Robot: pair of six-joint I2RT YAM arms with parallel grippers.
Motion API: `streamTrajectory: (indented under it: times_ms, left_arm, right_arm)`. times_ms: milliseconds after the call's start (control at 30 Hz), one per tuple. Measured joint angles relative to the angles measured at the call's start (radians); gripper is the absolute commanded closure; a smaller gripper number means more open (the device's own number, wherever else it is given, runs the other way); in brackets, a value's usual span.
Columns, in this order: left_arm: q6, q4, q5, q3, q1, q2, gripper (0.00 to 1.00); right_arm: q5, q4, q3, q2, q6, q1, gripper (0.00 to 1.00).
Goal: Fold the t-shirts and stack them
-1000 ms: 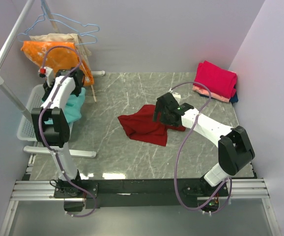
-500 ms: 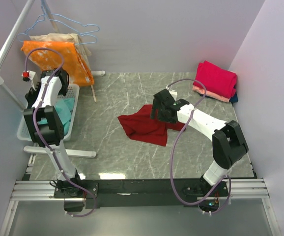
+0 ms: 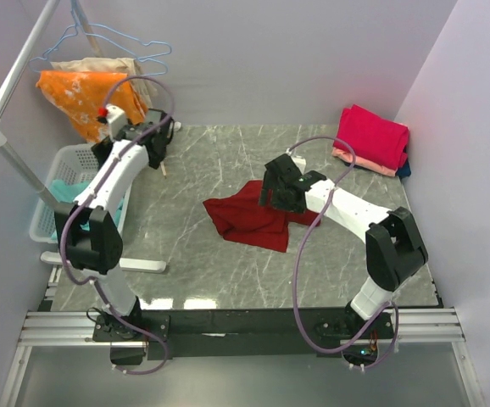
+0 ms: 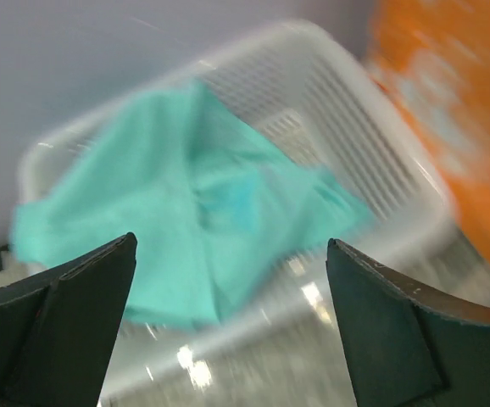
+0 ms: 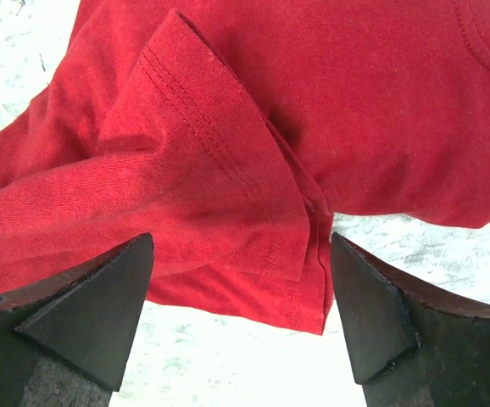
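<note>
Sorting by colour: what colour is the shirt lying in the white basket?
The shirt is teal; left wrist view shows it best.

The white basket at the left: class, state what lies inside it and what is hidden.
A crumpled teal t-shirt lies inside the white basket; its slotted wall shows beside the cloth. Anything beneath the shirt is covered.
</note>
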Motion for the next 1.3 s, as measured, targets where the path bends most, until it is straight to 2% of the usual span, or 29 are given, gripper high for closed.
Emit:
streamTrajectory:
  times_ms: [100, 433, 500, 633, 867, 900, 967, 1000, 1067, 1100, 1200, 1300]
  left_arm:
    - [0.109, 0.097, 0.139, -0.048, -0.080, -0.046, 0.10]
    - [0.348, 0.328, 0.620, -0.321, -0.122, -0.152, 0.23]
    - [0.380, 0.359, 0.684, -0.351, -0.152, -0.176, 0.23]
    - [0.429, 0.401, 0.776, -0.367, -0.227, -0.213, 0.24]
    - [0.470, 0.486, 0.955, -0.419, -0.281, -0.237, 0.24]
    - [0.473, 0.492, 0.974, -0.428, -0.284, -0.237, 0.25]
    - [0.477, 0.497, 1.008, -0.441, -0.296, -0.237, 0.24]
    - [0.478, 0.500, 1.023, -0.446, -0.305, -0.237, 0.24]
    - [0.481, 0.505, 1.045, -0.448, -0.324, -0.237, 0.24]
    - [0.482, 0.508, 1.051, -0.448, -0.330, -0.238, 0.24]
    - [0.488, 0.512, 1.074, -0.448, -0.343, -0.245, 0.25]
    - [0.490, 0.512, 1.073, -0.448, -0.343, -0.256, 0.25]
  right_arm:
    - [0.002, 0.004, -0.001, -0.007, 0.000, -0.007, 0.10]
    - [-0.035, 0.035, -0.063, -0.061, -0.007, -0.094, 0.15]
    - [-0.058, 0.042, -0.073, -0.062, -0.018, -0.111, 0.17]
    - [-0.110, 0.059, -0.080, -0.060, -0.048, -0.133, 0.28]
    - [-0.173, 0.115, -0.073, 0.003, -0.089, -0.138, 0.31]
    - [-0.179, 0.116, -0.061, 0.023, -0.096, -0.139, 0.40]
    - [-0.190, 0.125, -0.038, 0.063, -0.108, -0.141, 0.51]
    - [-0.198, 0.130, -0.025, 0.082, -0.112, -0.143, 0.60]
    - [-0.209, 0.137, -0.003, 0.111, -0.123, -0.146, 0.69]
    - [-0.213, 0.139, 0.004, 0.119, -0.131, -0.147, 0.80]
    - [-0.230, 0.139, 0.027, 0.129, -0.144, -0.149, 1.00]
    - [-0.243, 0.138, 0.048, 0.130, -0.149, -0.150, 1.00]
